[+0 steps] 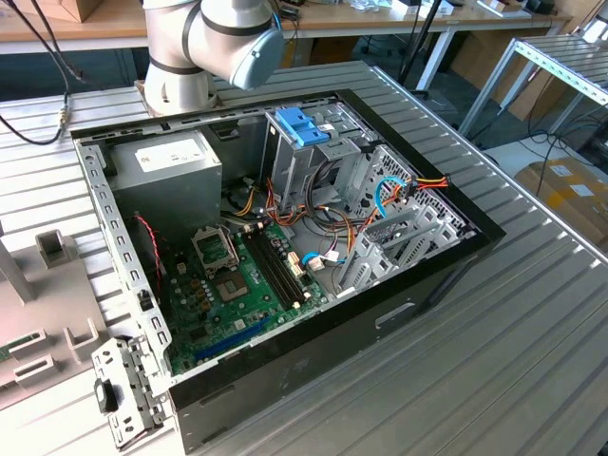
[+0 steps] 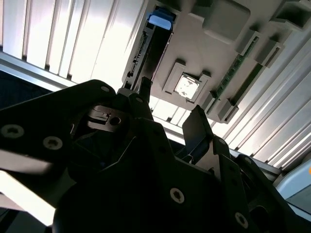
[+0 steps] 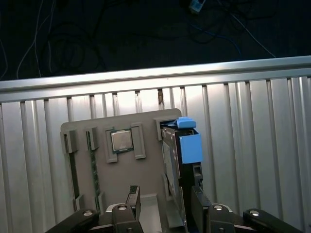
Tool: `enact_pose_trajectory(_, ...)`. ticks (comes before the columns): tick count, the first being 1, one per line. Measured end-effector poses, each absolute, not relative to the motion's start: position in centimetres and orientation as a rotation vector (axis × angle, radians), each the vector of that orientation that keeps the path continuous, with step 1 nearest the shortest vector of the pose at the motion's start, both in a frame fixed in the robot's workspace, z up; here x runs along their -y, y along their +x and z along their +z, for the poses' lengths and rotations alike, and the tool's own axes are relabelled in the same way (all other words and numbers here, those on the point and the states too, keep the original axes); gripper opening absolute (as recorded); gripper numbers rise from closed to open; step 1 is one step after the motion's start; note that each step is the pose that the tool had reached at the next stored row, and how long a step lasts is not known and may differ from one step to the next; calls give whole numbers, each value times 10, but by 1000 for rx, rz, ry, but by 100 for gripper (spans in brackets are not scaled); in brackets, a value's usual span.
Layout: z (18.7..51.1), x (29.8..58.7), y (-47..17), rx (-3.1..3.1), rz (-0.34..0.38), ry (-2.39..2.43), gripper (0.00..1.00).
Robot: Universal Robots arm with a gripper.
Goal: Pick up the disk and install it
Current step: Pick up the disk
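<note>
A slatted metal table [image 1: 532,313] is seen carrying an open computer case [image 1: 313,370], which is laid on its side with its board [image 1: 237,285] exposed. The arm [image 1: 204,43] is mounted at the far edge of the table, behind the case. Inside the case, a grey power-supply box [image 1: 176,166] is set at the far end, toward the exterior view's left. A drive cage with a blue latch [image 1: 302,123] is placed beside it, toward the exterior view's right. A grey tray [image 1: 71,313] is laid on the table at the exterior view's left of the case.

In both wrist views the tray is seen beneath the gripper [image 3: 165,191]. The disk [image 3: 171,155] is stood on its edge in a slot of the tray, well apart from the case, and a blue piece [image 3: 190,145] is fixed to its side. The gripper is held over the disk with its fingers [image 3: 133,196] spread apart, one to each side of the disk's line, and nothing is clamped between them. A square chip [image 3: 121,141] is seated in a pocket of the tray just beside the disk. One memory stick is set in a narrow slot past the chip.
</note>
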State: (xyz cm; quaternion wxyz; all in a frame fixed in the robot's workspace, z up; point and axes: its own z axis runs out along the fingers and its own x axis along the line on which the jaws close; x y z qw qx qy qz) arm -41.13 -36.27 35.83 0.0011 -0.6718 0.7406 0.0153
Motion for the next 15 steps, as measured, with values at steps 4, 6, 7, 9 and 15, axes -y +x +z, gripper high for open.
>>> enact_pose_trajectory(4,356,361,-411,-2325,48,-2110,54)
enact_pose_trajectory(6,355,360,-411,-2325,48,-2109,54)
enact_pose_trajectory(7,355,360,-411,-2325,48,-2109,54)
enact_pose_trajectory(9,354,359,-411,-2324,49,-2109,54)
enact_pose_trajectory(15,352,354,-411,-2324,49,-2109,54)
